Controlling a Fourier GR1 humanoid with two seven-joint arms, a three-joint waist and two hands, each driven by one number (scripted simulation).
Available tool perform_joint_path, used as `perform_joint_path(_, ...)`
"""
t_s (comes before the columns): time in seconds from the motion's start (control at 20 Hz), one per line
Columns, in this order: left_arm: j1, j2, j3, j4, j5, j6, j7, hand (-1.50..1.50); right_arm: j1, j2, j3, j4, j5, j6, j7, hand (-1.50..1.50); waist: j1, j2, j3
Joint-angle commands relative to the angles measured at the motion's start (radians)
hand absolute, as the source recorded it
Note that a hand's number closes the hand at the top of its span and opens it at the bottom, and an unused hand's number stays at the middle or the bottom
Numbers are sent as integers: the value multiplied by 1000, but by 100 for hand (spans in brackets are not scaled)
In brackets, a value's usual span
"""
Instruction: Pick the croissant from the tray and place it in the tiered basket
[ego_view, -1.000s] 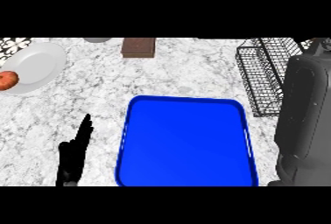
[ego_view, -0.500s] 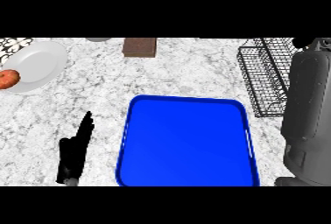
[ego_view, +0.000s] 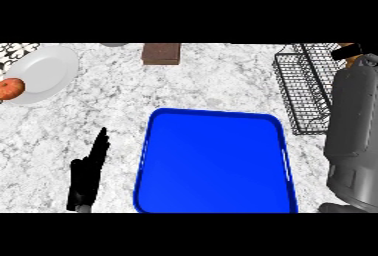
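At your lower left: left hand (ego_view: 87, 172), released, fingers straight, beside blue tray (ego_view: 214, 160); right hand (ego_view: 347, 50) above wire basket (ego_view: 297, 90), grasp unreadable; brown sliver (ego_view: 364, 60) beside it, possibly the croissant.

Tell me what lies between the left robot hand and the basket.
Head view: the tray, with nothing on it, lies between the left robot hand and the basket, flanked by counter.

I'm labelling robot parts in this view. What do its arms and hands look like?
The left hand is all black, slim and tapering upward. The right forearm is a smooth, rounded grey shell, jointed near its lower end; the right hand shows only as a black sliver. No cables or markings show.
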Motion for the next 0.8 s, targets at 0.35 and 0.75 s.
perform_joint_path(0.35, 26, -27, -15, 10, -24, 10, -37, 0, 6, 9, -129, 31, -257, -531, -122, -150, 5, 2, 1)
perform_joint_path(0.75, 19, -17, 9, 4, -17, 5, 3, 0, 30, 46, -77, -174, -18, -651, -27, -150, -20, -10, -3)
